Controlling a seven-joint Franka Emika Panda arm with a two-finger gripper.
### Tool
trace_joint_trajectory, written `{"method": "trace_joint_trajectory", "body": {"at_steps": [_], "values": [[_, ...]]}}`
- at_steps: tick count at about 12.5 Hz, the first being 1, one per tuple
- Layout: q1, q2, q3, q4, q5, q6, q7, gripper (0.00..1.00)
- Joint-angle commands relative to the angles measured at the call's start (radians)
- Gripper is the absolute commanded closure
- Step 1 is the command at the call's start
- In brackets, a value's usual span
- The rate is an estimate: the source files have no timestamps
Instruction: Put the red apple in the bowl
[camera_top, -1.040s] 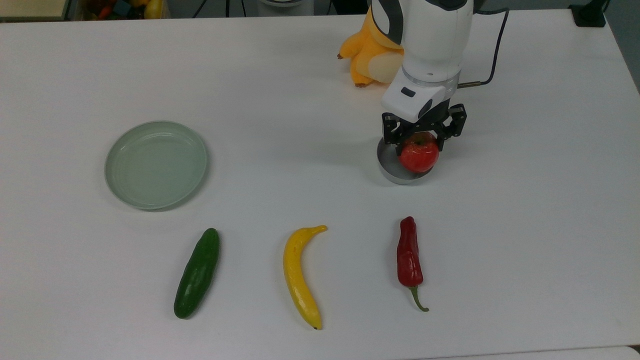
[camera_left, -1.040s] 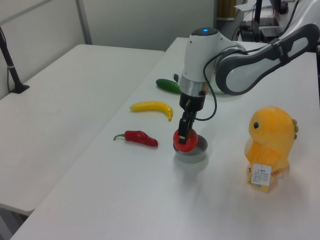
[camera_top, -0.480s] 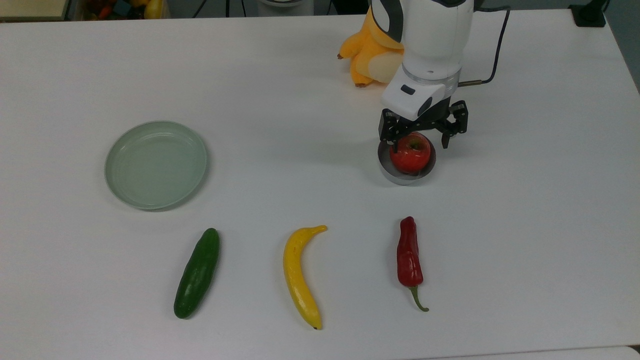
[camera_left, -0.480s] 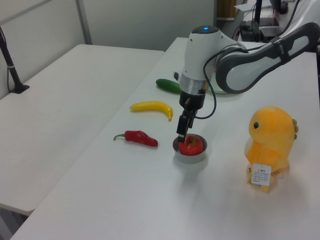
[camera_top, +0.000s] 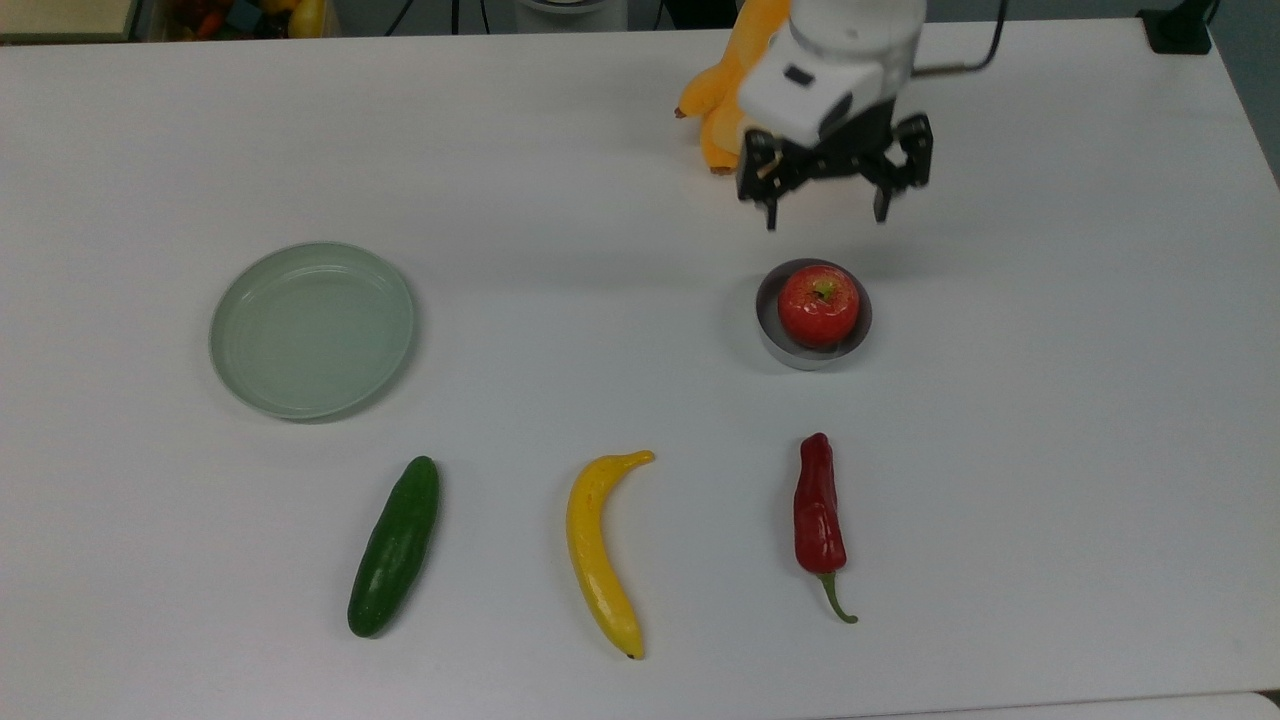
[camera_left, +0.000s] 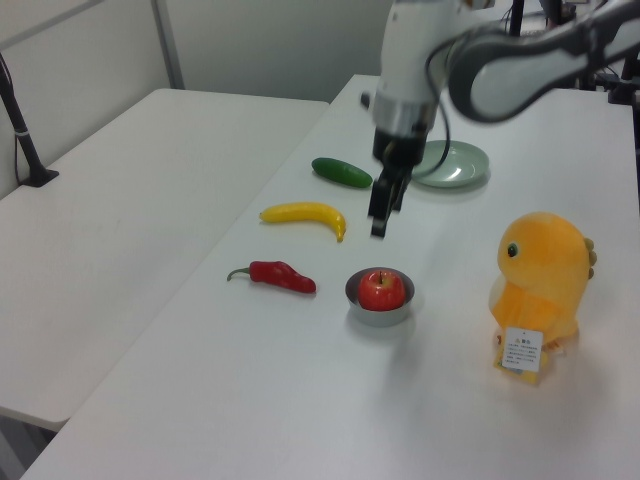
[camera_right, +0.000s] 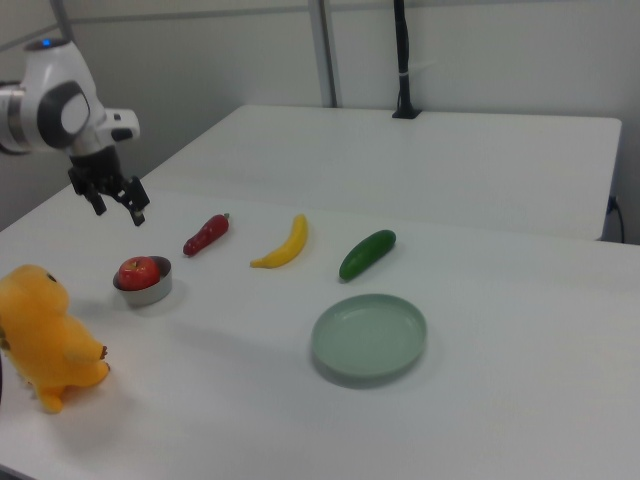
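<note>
The gripper (camera_top: 826, 208) hangs above the bowl (camera_top: 790, 350), fingers spread and empty. We see the red apple (camera_top: 819, 305) seated inside the bowl on the worktop (camera_top: 1050, 450); we judge placement complete.

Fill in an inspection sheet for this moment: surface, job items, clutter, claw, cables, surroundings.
Surface: white table, bare around the items.
Job items: red apple sits inside the grey bowl.
Clutter: green plate, cucumber, banana, chili pepper, orange plush toy.
Claw: claw open, empty, above the bowl.
Cables: black cable at the arm.
Surroundings: second white table, pole.
</note>
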Motion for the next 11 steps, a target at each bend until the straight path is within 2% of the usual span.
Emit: {"method": "trace_joint_trajectory", "body": {"at_steps": [1,7,11], "values": [[-0.022,-0.151,-0.02,-0.025,-0.016,-0.16,0.018,0.0],[-0.099,-0.311,-0.059,-0.023,-0.002,-0.355,0.015,0.0],[-0.214,-0.378,-0.065,-0.02,0.01,-0.438,0.006,0.0]]}}
